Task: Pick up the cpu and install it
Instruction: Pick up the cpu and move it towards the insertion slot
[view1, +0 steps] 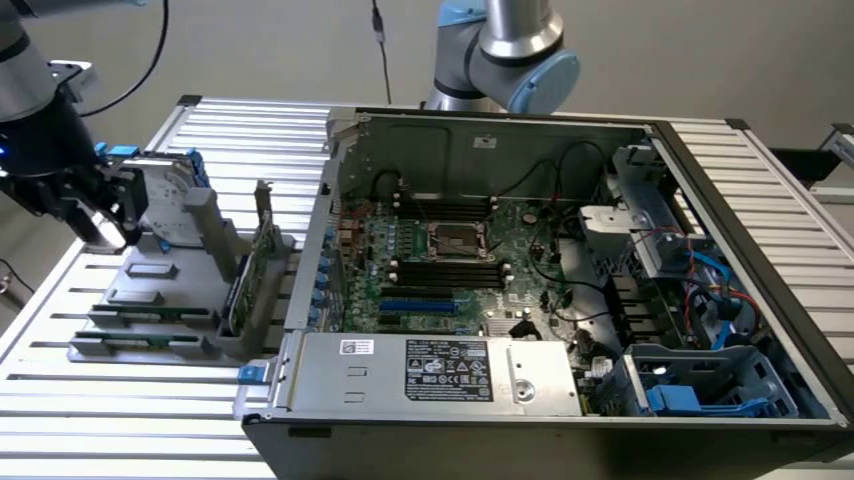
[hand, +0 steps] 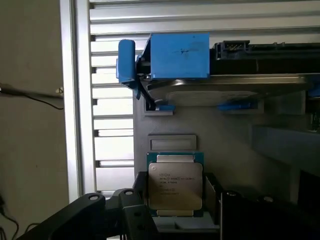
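gripper (view1: 106, 232) | above grey fixture (view1: 150, 296) | exterior view's left | computer case (view1: 534, 446) open

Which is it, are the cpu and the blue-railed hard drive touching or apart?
Apart. The wrist view shows a bare stretch of grey holder between the cpu and the hard drive.

We see the exterior view from high up, angled down across the whole slatted table (view1: 120, 410) and into the open computer case (view1: 507, 140). It stands far enough back that the arm's gripper (view1: 107, 232) looks small at the exterior view's left edge. Our wrist view rides on the arm and faces steeply down (very near by comparison). It sits close over the cpu (hand: 175, 186) held in the gripper above the grey fixture (hand: 225, 130), with the hard drive (hand: 225, 92) just beyond it. Both views share that fixture, the hard drive and a strip of the table's slats.
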